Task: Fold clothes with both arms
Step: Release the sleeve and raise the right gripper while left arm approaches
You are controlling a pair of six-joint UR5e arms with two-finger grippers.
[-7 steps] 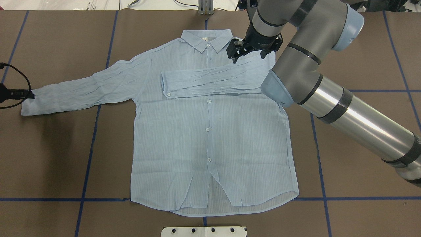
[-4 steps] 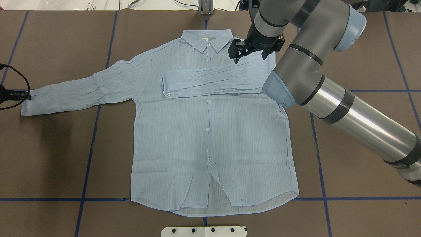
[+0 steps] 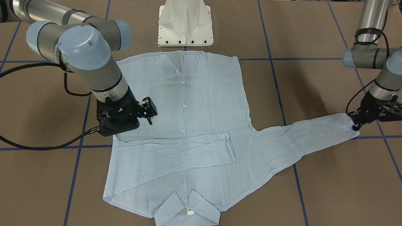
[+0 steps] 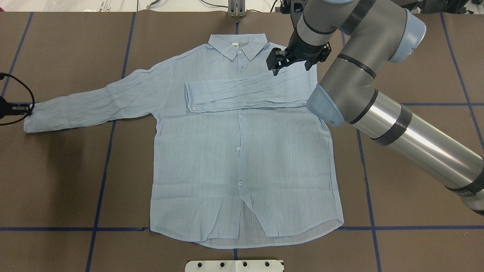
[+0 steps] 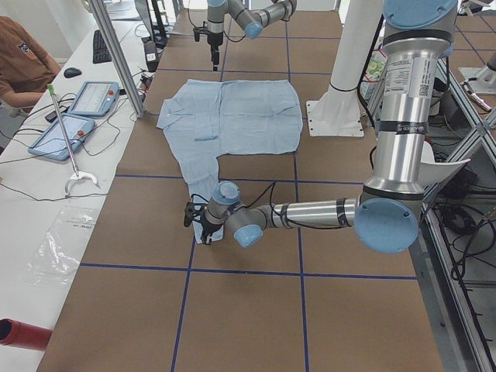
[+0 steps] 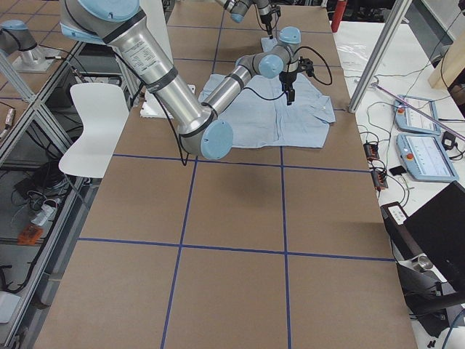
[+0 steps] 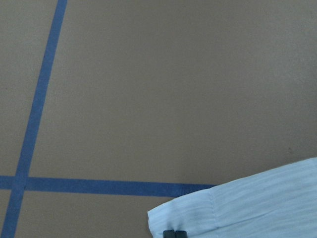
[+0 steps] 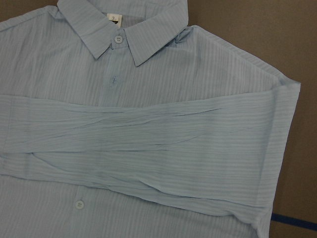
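left gripper point(image 3: 355, 126) pinched narrow on the shirt point(image 4: 242, 151) cuff; right gripper point(image 4: 290, 66) spread wide, empty, over the shoulder by the table point(image 4: 68, 170) far edge.

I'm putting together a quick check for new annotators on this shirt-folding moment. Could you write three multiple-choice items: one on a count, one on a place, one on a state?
1. How many sleeves lie folded across the chest of the shirt?
A none; B one; C two.

2. Where is the left gripper?
A at the cuff of the outstretched sleeve; B over the folded sleeve; C over the shirt's bottom edge.

3. How does the shirt lie?
A crumpled in a heap; B flat, front down; C flat, buttoned front up.

Answers:
1 B: only one sleeve crosses the chest; the other stretches out sideways.
2 A: its fingers sit at that cuff in the left wrist view.
3 C: the buttons and the collar face up on the table.
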